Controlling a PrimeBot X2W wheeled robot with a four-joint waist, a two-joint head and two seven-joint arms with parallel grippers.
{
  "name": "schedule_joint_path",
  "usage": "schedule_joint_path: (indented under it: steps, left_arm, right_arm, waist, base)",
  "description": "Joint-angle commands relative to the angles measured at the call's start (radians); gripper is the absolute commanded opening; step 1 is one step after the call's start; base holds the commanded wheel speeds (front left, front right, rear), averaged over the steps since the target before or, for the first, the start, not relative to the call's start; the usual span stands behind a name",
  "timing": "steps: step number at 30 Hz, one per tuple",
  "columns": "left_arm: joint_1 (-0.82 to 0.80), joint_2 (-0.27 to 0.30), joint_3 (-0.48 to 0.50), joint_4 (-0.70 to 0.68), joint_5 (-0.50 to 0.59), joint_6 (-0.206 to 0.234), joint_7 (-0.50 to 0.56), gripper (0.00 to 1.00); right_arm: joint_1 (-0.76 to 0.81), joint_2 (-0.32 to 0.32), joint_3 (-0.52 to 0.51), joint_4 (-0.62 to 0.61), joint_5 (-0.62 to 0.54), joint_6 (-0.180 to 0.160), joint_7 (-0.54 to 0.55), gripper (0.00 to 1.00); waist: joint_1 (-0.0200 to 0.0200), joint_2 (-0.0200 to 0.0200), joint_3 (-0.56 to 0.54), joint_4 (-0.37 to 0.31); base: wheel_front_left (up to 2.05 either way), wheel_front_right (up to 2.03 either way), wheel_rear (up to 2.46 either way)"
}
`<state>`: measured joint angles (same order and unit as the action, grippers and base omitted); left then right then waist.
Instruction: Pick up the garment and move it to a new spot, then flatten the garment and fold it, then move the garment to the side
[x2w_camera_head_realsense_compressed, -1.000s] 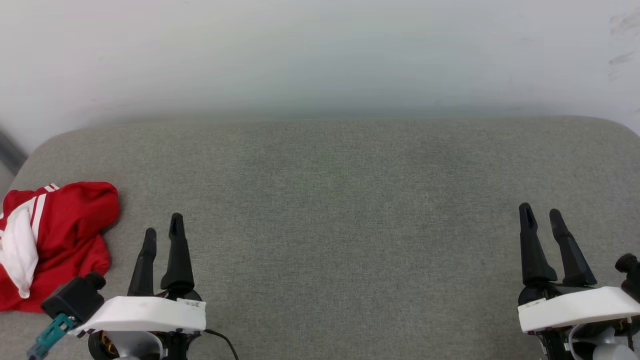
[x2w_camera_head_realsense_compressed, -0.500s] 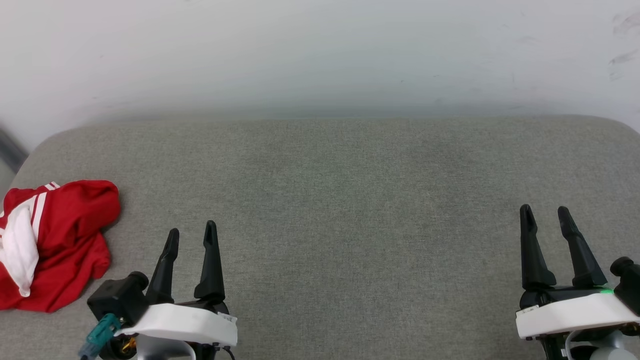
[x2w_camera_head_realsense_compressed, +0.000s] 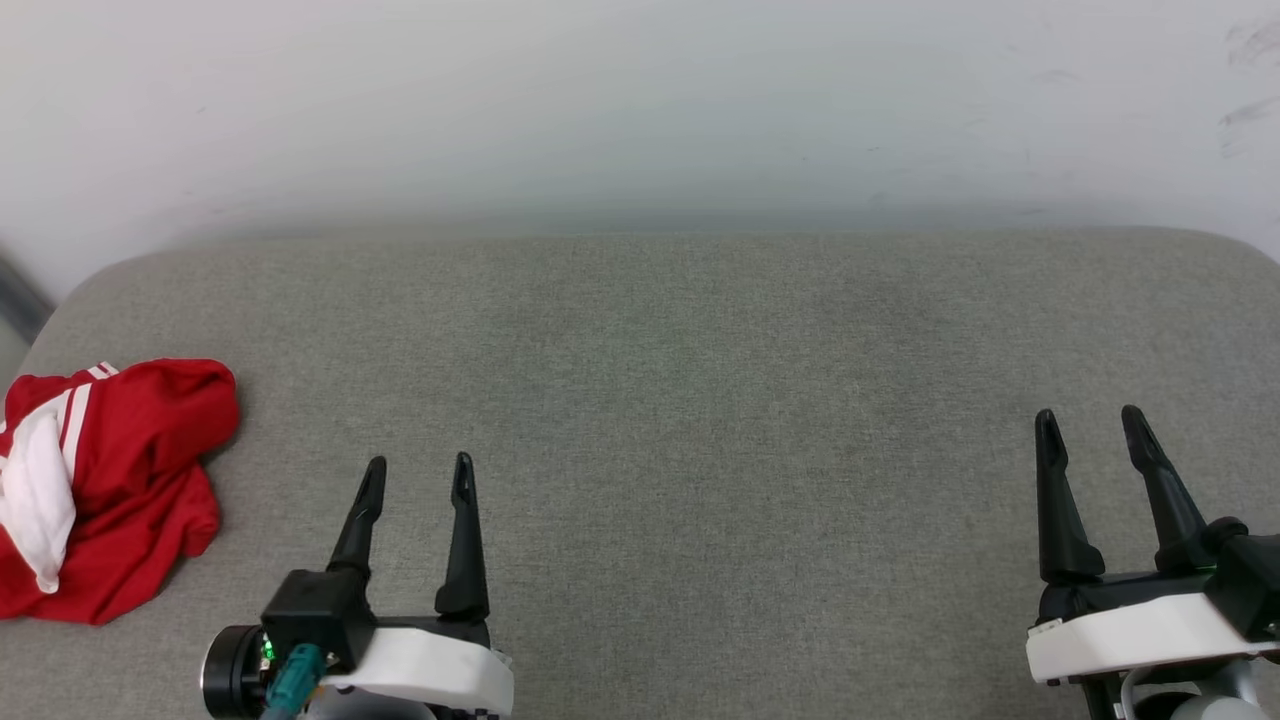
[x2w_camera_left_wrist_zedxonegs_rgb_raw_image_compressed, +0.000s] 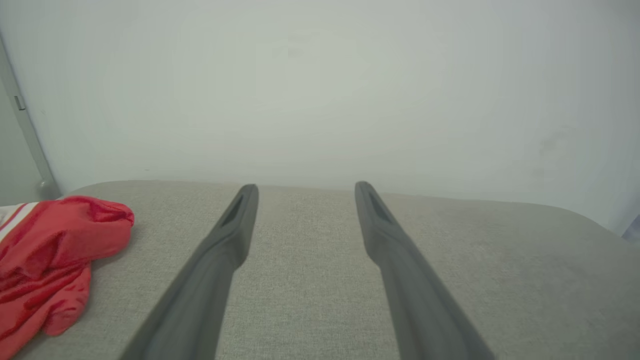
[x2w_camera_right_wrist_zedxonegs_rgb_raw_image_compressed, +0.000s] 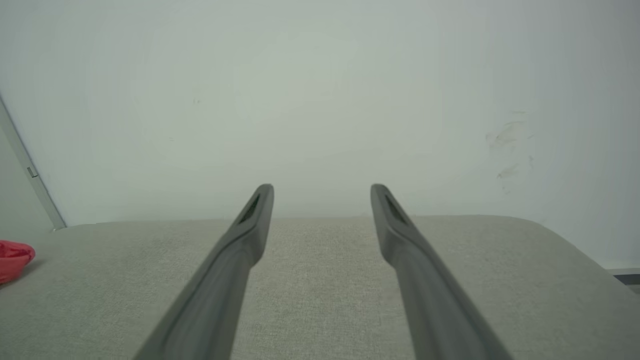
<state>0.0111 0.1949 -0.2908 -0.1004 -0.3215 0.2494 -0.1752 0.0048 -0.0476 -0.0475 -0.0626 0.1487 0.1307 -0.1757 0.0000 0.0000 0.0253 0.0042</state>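
Count: 1 garment (x2w_camera_head_realsense_compressed: 130, 470) (red, crumpled, 2 white stripes showing on its trim), 1 grey cushioned surface (x2w_camera_head_realsense_compressed: 700, 400), 1 pale wall (x2w_camera_head_realsense_compressed: 640, 100) behind it. 2 grippers, left gripper (x2w_camera_head_realsense_compressed: 418, 475) and right gripper (x2w_camera_head_realsense_compressed: 1088, 422), 2 dark fingers (x2w_camera_head_realsense_compressed: 465, 540) each, so 4 fingers total. 2 white wrist shells (x2w_camera_head_realsense_compressed: 430, 675), one per arm, and 1 teal fitting (x2w_camera_head_realsense_compressed: 290, 685) by the left one.

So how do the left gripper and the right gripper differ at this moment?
The left gripper is near the crumpled garment; the right gripper is far from it, across the grey cushion. In the head view, the left gripper reaches less far forward than the right gripper. Both are open and empty.
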Motion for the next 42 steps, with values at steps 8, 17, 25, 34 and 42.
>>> schedule_joint_path:
  steps: [8,17,25,34,42]
  left_arm:
    - [-0.026,0.05,-0.083,-0.002,0.074,0.075,-0.025,1.0]
    - [-0.004,0.029,-0.071,-0.032,0.059,0.059,-0.044,1.0]
    - [0.047,-0.067,0.065,-0.037,0.05,-0.145,-0.06,1.0]
    - [0.077,-0.13,0.152,0.033,0.151,-0.292,-0.076,1.0]
    - [0.076,-0.143,0.175,0.059,0.218,-0.32,-0.091,1.0]
  right_arm:
    - [0.009,-0.004,0.004,-0.026,-0.1,0.0,-0.024,1.0]
    - [0.018,-0.004,-0.005,-0.044,-0.1,0.0,-0.044,1.0]
    - [0.03,-0.004,0.0,0.002,-0.044,0.0,-0.059,1.0]
    - [0.04,-0.004,0.003,0.026,-0.082,0.0,-0.075,1.0]
    - [0.038,-0.004,0.003,0.039,-0.119,0.0,-0.09,1.0]
  waist:
    - [0.0,0.0,0.001,-0.002]
    - [0.0,0.0,0.001,-0.002]
    - [0.0,0.0,0.005,0.001]
    - [0.0,0.0,0.017,0.003]
    - [0.0,0.0,0.026,0.003]
  base:
    - [0.0,0.0,0.0]
    - [0.0,0.0,0.0]
    - [0.0,0.0,0.0]
    - [0.0,0.0,0.0]
    - [0.0,0.0,0.0]
